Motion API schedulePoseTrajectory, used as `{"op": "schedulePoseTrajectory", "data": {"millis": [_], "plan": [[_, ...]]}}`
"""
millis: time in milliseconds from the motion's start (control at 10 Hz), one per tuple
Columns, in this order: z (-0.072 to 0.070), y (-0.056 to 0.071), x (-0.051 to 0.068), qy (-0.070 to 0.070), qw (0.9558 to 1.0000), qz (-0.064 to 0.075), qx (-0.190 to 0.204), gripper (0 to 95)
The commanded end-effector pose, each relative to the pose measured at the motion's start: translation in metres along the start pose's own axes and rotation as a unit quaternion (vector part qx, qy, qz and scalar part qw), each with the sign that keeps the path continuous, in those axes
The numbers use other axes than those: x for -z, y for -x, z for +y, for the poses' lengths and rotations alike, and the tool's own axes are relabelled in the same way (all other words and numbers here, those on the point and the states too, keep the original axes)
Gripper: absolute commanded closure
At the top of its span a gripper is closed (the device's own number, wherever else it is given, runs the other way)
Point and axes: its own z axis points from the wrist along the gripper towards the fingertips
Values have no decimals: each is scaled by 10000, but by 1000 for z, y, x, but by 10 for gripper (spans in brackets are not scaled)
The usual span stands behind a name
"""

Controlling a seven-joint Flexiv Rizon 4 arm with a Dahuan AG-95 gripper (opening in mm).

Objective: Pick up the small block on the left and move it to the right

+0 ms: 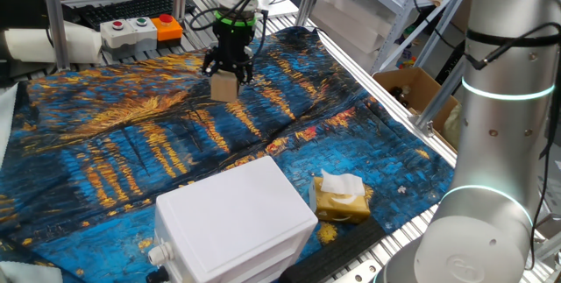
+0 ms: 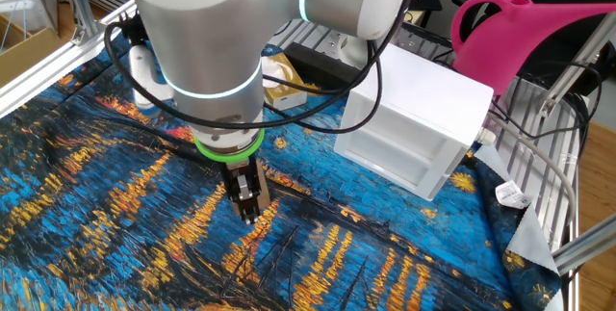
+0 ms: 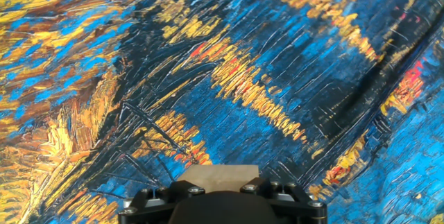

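Near the front edge of the painted cloth (image 1: 105, 160): large white box (image 1: 232, 222), its open side empty in the other fixed view; tissue pack (image 1: 340, 197) just beside it, white tissue protruding. Small block (image 1: 224, 87), a cube without long axis, clamped between partly spread fingers of gripper (image 1: 228, 74), off the cloth. No legible writing.
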Motion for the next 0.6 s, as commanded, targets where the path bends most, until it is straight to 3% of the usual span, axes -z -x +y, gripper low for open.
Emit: {"op": "schedulePoseTrajectory", "data": {"millis": [100, 600], "plan": [[-1, -1, -1, -13, 10000, -21, 16, 190], [-2, -2, -1, -27, 10000, -32, 46, 190]]}}
